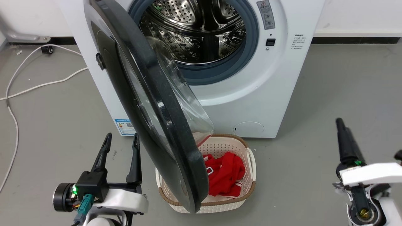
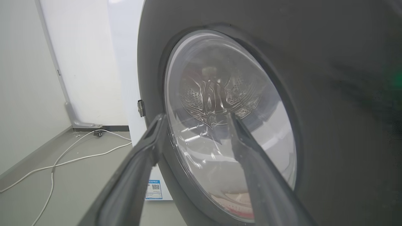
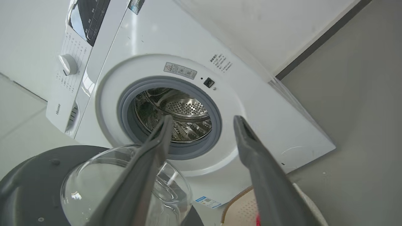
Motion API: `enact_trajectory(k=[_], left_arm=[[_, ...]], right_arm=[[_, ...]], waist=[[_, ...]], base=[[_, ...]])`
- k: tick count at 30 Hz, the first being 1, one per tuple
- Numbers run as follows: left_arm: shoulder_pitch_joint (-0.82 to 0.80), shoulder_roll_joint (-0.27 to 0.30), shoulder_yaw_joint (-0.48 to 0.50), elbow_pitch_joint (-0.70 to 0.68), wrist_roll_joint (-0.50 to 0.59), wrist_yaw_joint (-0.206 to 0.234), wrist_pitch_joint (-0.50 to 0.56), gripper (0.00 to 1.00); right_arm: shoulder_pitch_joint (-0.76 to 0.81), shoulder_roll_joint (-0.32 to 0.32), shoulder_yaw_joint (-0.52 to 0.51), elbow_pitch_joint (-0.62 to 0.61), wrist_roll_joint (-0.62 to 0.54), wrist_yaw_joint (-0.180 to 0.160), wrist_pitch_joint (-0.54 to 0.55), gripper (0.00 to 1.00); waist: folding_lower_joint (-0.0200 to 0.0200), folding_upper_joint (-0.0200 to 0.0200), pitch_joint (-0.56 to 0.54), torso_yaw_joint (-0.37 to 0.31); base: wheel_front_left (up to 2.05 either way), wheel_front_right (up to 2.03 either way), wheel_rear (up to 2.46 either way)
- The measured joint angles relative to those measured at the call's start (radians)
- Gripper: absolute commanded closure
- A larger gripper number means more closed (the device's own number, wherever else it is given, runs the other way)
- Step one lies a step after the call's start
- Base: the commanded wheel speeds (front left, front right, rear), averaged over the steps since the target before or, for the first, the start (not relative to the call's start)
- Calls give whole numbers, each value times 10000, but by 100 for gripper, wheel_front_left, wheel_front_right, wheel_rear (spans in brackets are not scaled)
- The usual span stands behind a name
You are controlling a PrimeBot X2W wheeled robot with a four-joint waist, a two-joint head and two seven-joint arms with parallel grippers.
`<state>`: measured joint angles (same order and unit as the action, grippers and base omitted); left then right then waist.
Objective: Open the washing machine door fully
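Left of the big white front-loading washing machine [image 1: 251,103], a white cable [image 1: 47,83] trailed over the floor. Before the machine's left corner the left gripper [image 1: 122,136] hung with its jaws apart and empty, close by the outer face of the large round glossy black door [image 1: 157,103]. The door stood roughly half open, its free edge above a cream perforated basket [image 1: 249,163] of red cloth. Off the machine's right front, the right gripper [image 3: 203,121] was likewise spread and empty. I reckoned the door wanted drawing leftward by its free rim, far from the hinge, following its arc and sparing the glass bowl.
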<state>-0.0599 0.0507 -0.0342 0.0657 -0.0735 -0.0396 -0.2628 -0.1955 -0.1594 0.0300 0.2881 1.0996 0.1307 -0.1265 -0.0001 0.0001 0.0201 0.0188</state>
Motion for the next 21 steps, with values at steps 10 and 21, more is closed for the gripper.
enact_trajectory(k=[10, 21], left_arm=[[113, -2, 171, -10, 29, -2, 0, 0], [111, 0, 291, -61, 169, -63, 0, 0]], right_arm=[[418, 347, -1243, -1216, -7611, 0, -1174, 0], [1980, 1058, -1099, -3741, -11586, 4, -606, 0]], waist=[[0, 0, -87, -80], [0, 0, -12, -59]], base=[[0, 0, 0], [0, 0, 0]])
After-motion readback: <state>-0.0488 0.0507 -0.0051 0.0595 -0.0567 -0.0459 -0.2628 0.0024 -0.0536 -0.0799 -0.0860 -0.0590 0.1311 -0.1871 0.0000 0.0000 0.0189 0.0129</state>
